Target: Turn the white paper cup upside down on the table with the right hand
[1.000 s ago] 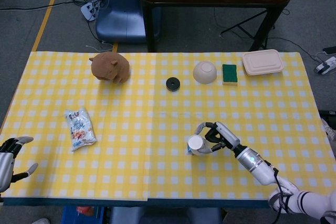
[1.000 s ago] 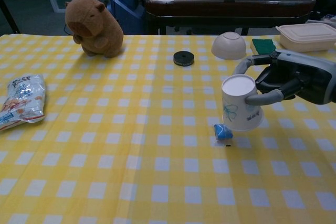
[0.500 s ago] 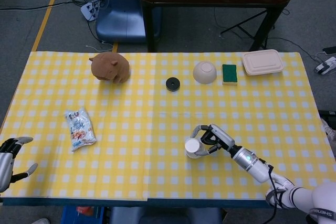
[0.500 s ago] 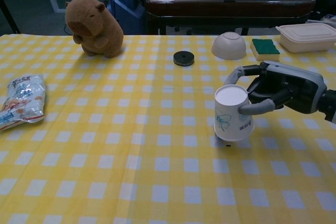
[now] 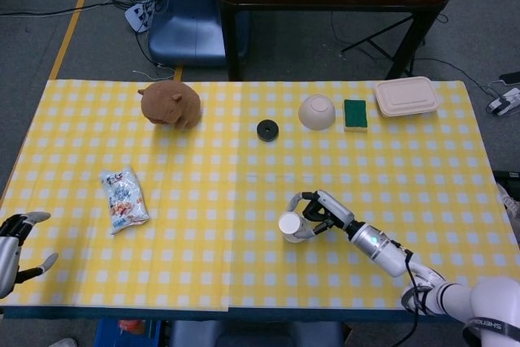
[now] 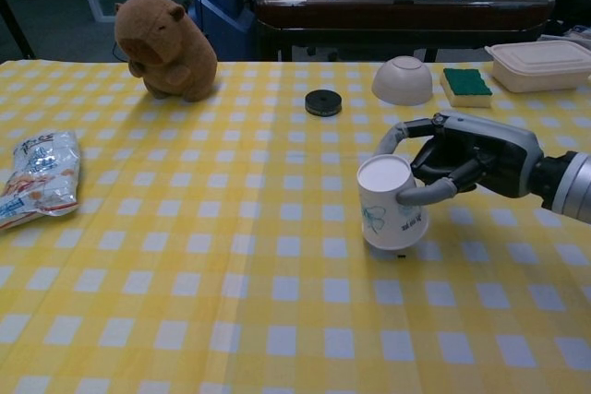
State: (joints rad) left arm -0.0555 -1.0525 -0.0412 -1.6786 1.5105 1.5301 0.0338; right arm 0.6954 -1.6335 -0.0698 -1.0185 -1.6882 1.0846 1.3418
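The white paper cup (image 6: 390,203) with a blue print is held upside down, base up, its rim just above the yellow checked tablecloth; in the head view the cup (image 5: 291,226) lies near the table's front middle. My right hand (image 6: 462,159) grips the cup from its right side, a finger and the thumb curled around the wall; the same right hand (image 5: 318,214) shows in the head view. My left hand (image 5: 16,243) hovers at the table's front left corner, fingers apart, holding nothing.
A brown capybara plush (image 6: 164,46) and a snack bag (image 6: 37,175) sit to the left. A black disc (image 6: 322,102), an upturned bowl (image 6: 403,79), a green sponge (image 6: 466,85) and a lidded food box (image 6: 539,65) line the far side.
The right hand has carried the inverted cup leftward and lower. The small blue object seen beside it a second ago is now hidden. The left hand has not moved.
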